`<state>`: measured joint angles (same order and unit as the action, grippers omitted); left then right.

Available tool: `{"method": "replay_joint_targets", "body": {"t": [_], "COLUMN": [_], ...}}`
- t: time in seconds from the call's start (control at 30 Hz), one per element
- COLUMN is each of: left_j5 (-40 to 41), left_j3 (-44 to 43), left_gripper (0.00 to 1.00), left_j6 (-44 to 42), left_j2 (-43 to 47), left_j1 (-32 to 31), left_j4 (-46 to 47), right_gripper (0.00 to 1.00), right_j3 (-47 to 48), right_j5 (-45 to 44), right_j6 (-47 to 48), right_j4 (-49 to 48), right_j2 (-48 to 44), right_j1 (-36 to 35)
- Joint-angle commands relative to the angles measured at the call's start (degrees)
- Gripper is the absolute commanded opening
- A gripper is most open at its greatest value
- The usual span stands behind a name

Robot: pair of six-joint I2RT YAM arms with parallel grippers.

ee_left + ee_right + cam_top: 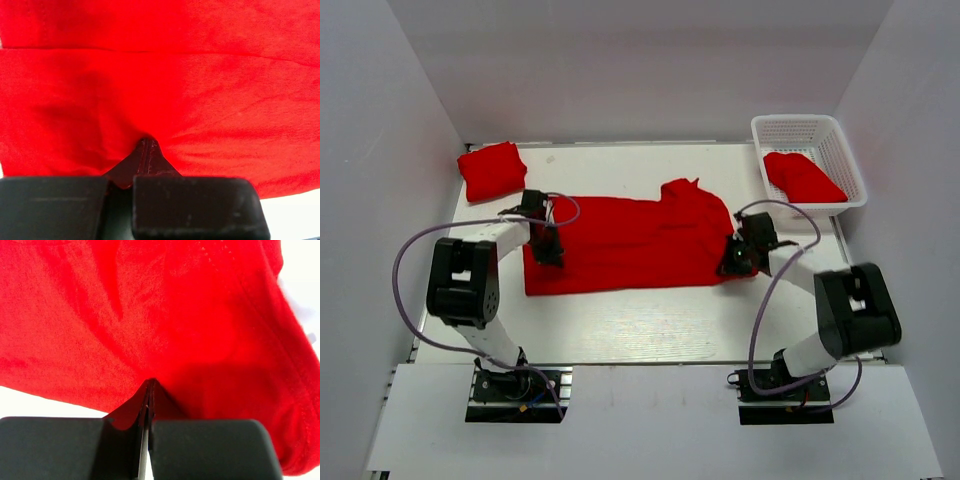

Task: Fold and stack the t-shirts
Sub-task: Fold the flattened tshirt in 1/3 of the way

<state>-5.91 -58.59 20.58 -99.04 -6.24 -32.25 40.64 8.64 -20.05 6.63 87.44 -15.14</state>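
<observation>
Red knit cloth, soft, matte and limp, is lying flattened across the middle of the bench point(640, 330): the t-shirt point(630, 245). The left end effector point(548, 252) and right end effector point(733, 262) are each pinching a thin fold at opposite ends. Uneven pulling is likely to be slipping the fabric free or skewing the fold.

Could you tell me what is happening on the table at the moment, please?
Both arms are working on the spread t-shirt lying mid-table. The left gripper is shut on its left edge and the right gripper is shut on its right edge, each with cloth pinched between the jaws. A folded t-shirt sits at the far left corner, and another red shirt lies in the white basket at the far right.
</observation>
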Motion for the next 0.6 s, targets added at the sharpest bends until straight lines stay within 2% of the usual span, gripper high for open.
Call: {"method": "replay_joint_targets", "body": {"t": [0.0,0.37,0.47,0.5,0.57], "left_j5": [2.58,1.17,0.64,0.64,0.11], "left_j3": [4.18,10.42,5.52,0.89,-4.75], "left_gripper": [0.00,0.00,0.00,0.01,0.12], "left_j6": [1.22,3.33,0.44,-0.27,-2.63], "left_j2": [4.73,12.38,12.38,11.51,10.03], "left_j1": [-0.26,-3.34,-3.87,-3.87,-3.87], "left_j4": [-6.50,-8.79,-10.11,-12.11,-13.62], "right_gripper": [0.00,0.00,0.00,0.00,0.00], "right_j3": [-6.71,-15.59,-12.62,-7.21,-2.61], "right_j5": [-1.09,0.93,0.59,-0.11,-2.13], "right_j6": [-2.01,-7.10,-7.02,-6.58,-3.61], "right_j4": [7.86,16.56,17.88,19.28,21.13], "right_j2": [-4.28,-23.71,-25.83,-25.57,-23.29], "right_j1": [-0.07,-2.44,-2.70,-2.62,-2.71]}}
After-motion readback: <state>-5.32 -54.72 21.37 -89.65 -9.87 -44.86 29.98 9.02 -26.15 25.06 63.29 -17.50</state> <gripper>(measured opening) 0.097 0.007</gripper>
